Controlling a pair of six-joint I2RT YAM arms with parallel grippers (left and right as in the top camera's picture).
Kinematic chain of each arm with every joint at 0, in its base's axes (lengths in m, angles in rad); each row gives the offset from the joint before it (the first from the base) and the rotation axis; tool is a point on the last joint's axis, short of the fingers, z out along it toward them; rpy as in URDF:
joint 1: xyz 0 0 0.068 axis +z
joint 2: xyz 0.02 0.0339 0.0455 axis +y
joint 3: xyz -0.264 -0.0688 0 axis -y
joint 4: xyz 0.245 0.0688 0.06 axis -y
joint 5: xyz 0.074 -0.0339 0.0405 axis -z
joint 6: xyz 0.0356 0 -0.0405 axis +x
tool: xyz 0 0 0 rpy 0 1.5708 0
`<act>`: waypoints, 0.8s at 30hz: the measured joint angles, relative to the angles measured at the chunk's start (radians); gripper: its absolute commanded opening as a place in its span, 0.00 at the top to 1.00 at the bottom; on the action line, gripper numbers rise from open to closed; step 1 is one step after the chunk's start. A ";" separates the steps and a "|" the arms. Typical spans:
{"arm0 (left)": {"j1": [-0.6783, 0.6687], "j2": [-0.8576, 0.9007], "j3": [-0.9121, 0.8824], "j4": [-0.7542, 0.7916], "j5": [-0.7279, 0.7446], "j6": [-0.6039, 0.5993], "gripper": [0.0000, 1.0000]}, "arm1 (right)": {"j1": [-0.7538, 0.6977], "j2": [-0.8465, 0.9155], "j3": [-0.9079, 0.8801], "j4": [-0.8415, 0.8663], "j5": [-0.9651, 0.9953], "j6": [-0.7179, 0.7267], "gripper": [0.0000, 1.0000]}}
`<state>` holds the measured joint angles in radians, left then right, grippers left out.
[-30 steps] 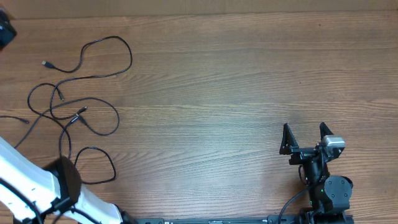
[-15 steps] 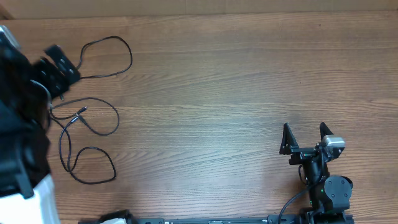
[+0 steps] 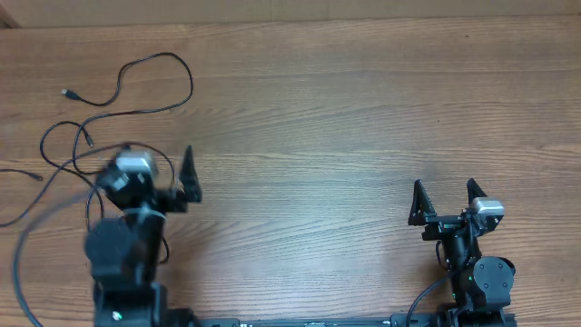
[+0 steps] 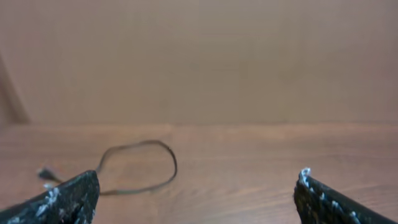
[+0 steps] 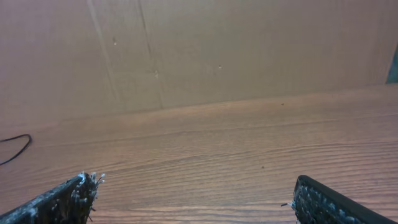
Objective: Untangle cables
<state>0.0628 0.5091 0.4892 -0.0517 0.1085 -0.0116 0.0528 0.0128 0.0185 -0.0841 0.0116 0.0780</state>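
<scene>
The cables [image 3: 192, 86] are thin black cords spread as loose strands at the far left of the table, with a small plug tip [image 3: 65, 93] lying free. My left gripper [image 3: 162, 154] stands open over their nearer strands, hiding part of them, and holds nothing. In the left wrist view one cable loop [image 4: 175, 167] lies ahead and to the left, beyond the open left gripper [image 4: 196, 186]. My right gripper [image 3: 443, 186] rests open at the near right, far from the cords. Only bare wood shows between the tips of the right gripper [image 5: 194, 186].
The wooden table [image 3: 318, 136] stretches between the two arms. A brown wall runs along the table's far edge [image 5: 249, 99]. A short bit of black cord [image 5: 18, 146] shows at the left edge of the right wrist view.
The left arm has swung in from the left edge and its gripper now stands over the near strands, covering the lowest loop. The right arm has not moved.
</scene>
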 measured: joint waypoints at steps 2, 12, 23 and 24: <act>-0.022 -0.076 -0.096 0.031 -0.011 0.022 0.00 | 0.000 0.000 0.000 -0.001 0.000 0.000 0.00; -0.037 -0.323 -0.395 0.059 -0.085 0.048 0.01 | 0.000 0.000 0.000 0.000 0.002 0.000 0.00; -0.037 -0.491 -0.480 -0.024 -0.098 0.049 0.00 | 0.000 0.000 0.000 0.001 0.004 0.000 0.00; -0.037 -0.494 -0.480 -0.024 -0.098 0.049 0.00 | 0.000 0.000 0.000 0.000 0.004 0.000 0.00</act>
<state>0.0257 0.0154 0.0090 -0.0761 0.0105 0.0372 0.0528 0.0128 0.0185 -0.0841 0.0154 0.0780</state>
